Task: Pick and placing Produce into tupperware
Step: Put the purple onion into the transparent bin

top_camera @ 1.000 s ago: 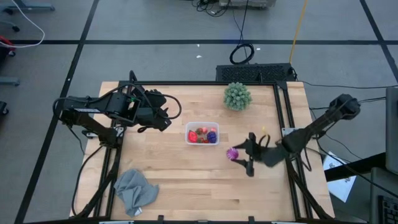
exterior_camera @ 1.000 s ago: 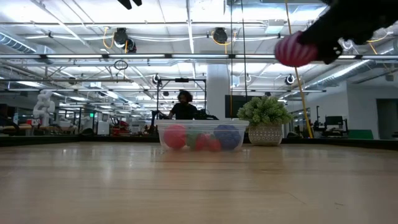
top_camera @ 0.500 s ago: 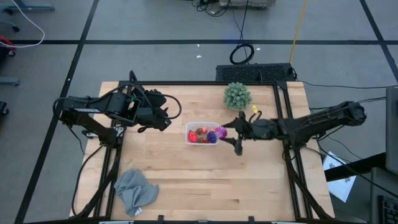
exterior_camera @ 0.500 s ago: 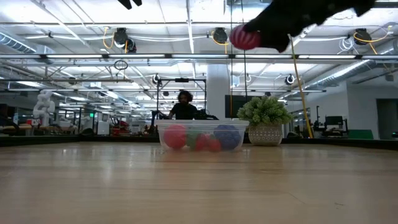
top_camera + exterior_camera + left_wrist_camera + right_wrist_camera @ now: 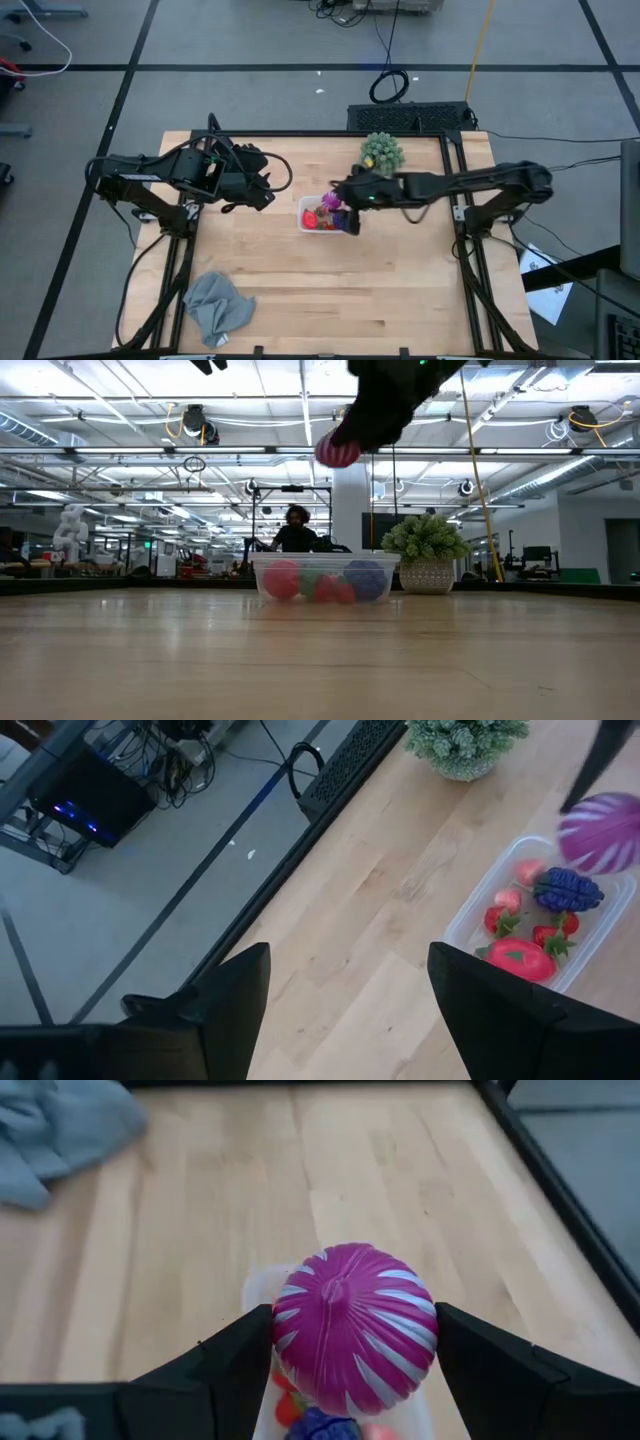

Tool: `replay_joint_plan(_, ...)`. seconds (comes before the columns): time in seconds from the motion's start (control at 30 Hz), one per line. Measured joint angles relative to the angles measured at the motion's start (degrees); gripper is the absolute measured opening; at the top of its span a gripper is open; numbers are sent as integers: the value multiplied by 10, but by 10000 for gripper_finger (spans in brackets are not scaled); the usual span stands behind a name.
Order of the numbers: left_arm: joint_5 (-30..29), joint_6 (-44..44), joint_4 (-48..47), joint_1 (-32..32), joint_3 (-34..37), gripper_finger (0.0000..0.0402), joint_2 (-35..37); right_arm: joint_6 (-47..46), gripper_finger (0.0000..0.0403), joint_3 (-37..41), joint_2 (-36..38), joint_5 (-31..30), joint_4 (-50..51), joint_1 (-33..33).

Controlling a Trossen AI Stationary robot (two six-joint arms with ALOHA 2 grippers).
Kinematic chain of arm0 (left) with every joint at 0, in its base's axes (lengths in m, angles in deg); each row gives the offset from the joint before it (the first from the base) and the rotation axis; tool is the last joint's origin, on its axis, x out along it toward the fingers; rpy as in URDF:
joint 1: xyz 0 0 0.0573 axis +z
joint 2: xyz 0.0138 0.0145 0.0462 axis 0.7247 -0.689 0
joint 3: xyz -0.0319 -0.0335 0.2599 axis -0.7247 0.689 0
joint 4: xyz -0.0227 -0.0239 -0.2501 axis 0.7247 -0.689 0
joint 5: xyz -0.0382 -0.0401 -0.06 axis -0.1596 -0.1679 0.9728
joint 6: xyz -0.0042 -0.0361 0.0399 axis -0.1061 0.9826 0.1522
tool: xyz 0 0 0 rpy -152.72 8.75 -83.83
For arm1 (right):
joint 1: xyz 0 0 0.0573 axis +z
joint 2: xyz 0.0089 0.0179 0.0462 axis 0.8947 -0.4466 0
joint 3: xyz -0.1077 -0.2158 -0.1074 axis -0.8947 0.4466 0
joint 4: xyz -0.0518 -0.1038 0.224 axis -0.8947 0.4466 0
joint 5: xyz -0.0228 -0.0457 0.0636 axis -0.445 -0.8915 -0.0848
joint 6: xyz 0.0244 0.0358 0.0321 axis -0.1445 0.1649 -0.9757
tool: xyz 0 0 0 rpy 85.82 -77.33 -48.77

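High view: the right gripper [image 5: 337, 203] is being held out over the tupperware [image 5: 309, 207] in the middle of the wooden table [image 5: 300, 290]. A striped magenta ball [image 5: 354, 1327] is being squeezed between its two dark fingers [image 5: 235, 1362], which are being kept wide apart by the ball's round sides. In the low view the ball [image 5: 338, 452] is being hung high in the air above the clear box [image 5: 325, 578], not touching it. Inside the tupperware, a red piece [image 5: 516, 959], small red and pink pieces [image 5: 509, 900] and a dark purple piece [image 5: 566, 890] are being kept together on its floor.

The left gripper [image 5: 262, 189] is being held still near the table's left side, well apart from the box. Its fingers [image 5: 232, 1000] are being held wide open, and nothing is being gripped between them.

A green spiky potted plant [image 5: 382, 153] is sitting near the far edge, just beside the right arm. A grey cloth [image 5: 217, 306] is lying crumpled near the front left corner.
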Motion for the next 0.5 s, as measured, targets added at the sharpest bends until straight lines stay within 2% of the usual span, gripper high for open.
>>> replay_joint_plan(0.17,0,-7,-1,0,0,278,0,11,252,-55,-69,0,60,-9)
replay_joint_plan(0.5,-9,-10,-3,0,0,278,0,9,252,-59,-132,0,57,-11)
